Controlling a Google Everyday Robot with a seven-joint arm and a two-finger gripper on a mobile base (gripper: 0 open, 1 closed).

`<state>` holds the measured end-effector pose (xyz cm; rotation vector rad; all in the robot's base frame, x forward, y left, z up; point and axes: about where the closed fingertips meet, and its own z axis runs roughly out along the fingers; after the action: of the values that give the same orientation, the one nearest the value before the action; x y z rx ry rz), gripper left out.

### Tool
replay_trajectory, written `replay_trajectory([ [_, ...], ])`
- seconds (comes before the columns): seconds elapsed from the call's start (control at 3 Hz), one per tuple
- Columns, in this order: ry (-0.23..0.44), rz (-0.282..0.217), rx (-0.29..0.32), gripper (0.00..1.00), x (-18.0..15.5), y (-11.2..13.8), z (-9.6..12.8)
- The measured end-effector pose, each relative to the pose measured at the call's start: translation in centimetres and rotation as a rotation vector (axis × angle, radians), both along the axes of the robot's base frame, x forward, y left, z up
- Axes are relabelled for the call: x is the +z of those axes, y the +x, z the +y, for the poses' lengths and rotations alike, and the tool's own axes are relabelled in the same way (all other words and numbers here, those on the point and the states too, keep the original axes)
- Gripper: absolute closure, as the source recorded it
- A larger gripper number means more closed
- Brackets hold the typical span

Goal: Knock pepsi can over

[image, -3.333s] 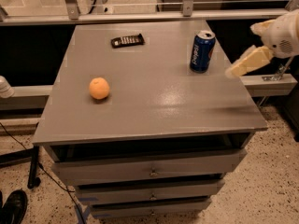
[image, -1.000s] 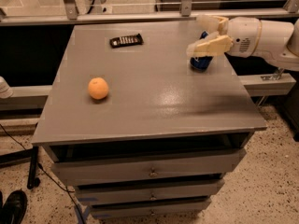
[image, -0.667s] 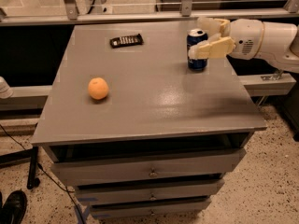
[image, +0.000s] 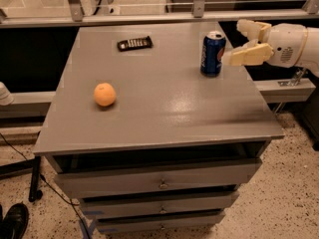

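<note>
The pepsi can (image: 213, 54) is dark blue with a silver top. It stands upright near the right back part of the grey cabinet top (image: 164, 108). My gripper (image: 233, 43) is just right of the can, at its height, with cream-coloured fingers (image: 249, 55) spread open. The lower finger's tip reaches almost to the can's right side; I cannot tell whether it touches. The gripper holds nothing.
An orange (image: 104, 94) lies on the left part of the top. A black flat remote-like object (image: 134, 43) lies near the back edge. A metal rail (image: 149, 18) runs behind the cabinet. Drawers (image: 159, 180) are below the front edge.
My gripper has drawn back to the right, from over the can to beside it. The can still stands upright in the same place.
</note>
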<state>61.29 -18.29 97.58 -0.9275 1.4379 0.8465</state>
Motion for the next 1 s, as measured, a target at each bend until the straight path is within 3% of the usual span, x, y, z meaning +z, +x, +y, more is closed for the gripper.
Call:
replay_trajectory([
  [0.33, -0.023, -0.049, -0.095, 0.00, -0.6, 1.5, -4.1],
  [0.67, -0.034, -0.052, -0.123, 0.00, -2.6, 3.3, -5.3],
  [1.0, -0.028, -0.035, -0.101, 0.00, -4.6, 4.9, -4.1],
])
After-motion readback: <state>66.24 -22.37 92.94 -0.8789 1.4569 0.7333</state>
